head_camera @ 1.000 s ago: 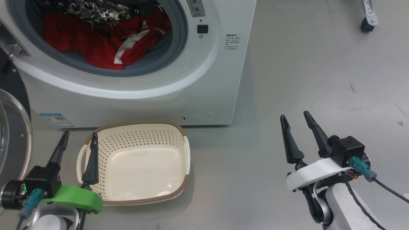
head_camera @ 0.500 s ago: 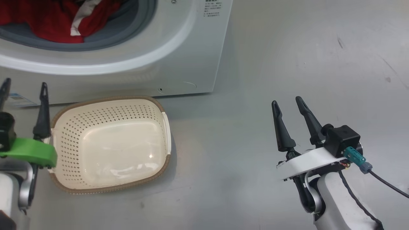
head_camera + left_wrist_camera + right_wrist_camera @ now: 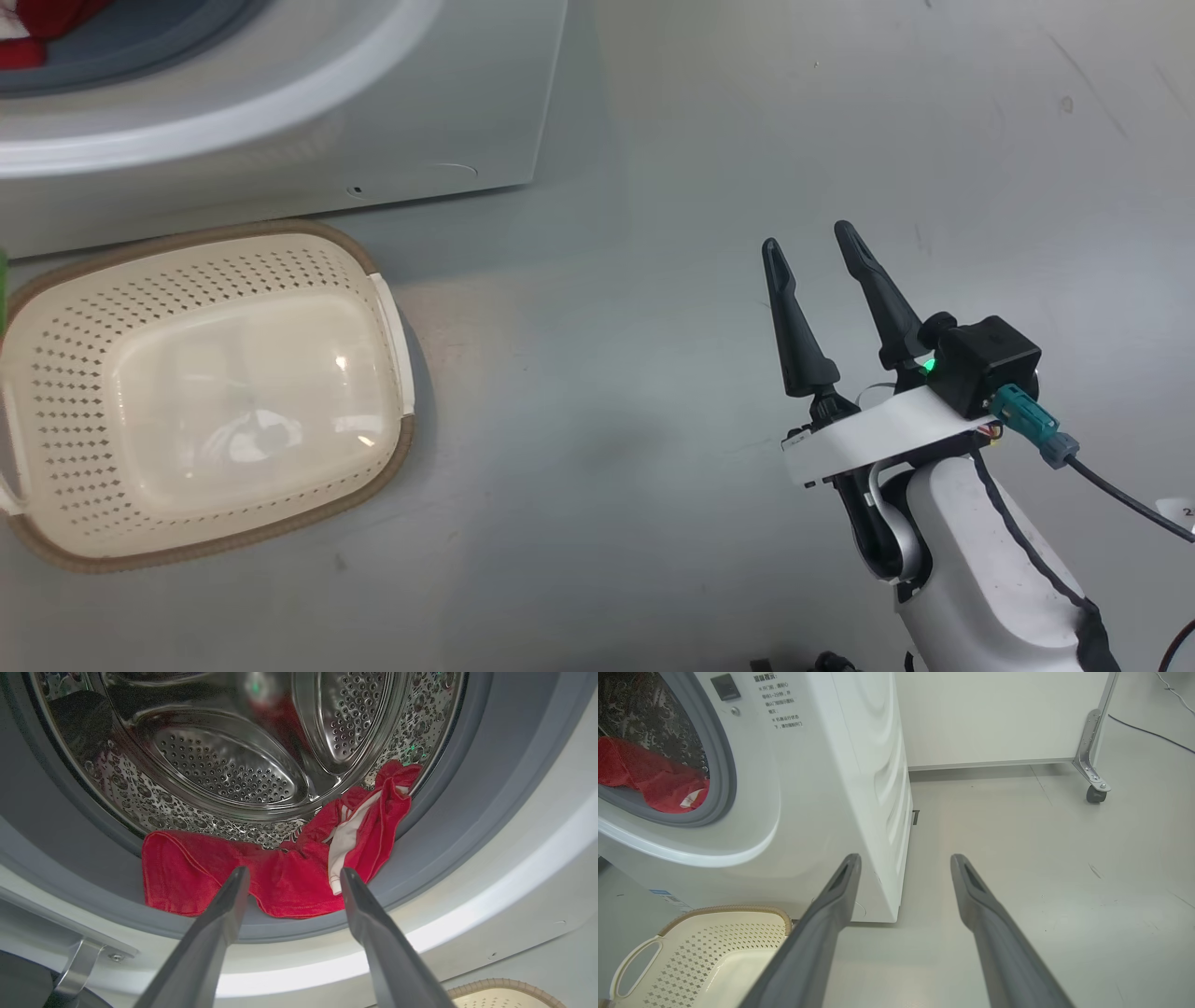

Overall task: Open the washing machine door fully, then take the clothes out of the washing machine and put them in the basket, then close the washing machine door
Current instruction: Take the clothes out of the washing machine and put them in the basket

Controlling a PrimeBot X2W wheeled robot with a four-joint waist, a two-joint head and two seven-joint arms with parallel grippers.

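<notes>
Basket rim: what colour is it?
Brown, woven-look rim on the cream basket; best in head view.

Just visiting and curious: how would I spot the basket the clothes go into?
Find the big white washing machine. On the grey floor just in front of it sits the basket. It alone is cream, with perforated sides, a brown rim and loop handles.

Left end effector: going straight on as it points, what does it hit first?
Probably the clothes draped over the grey gasket; the left end effector aims straight at them, depth unclear.
</notes>
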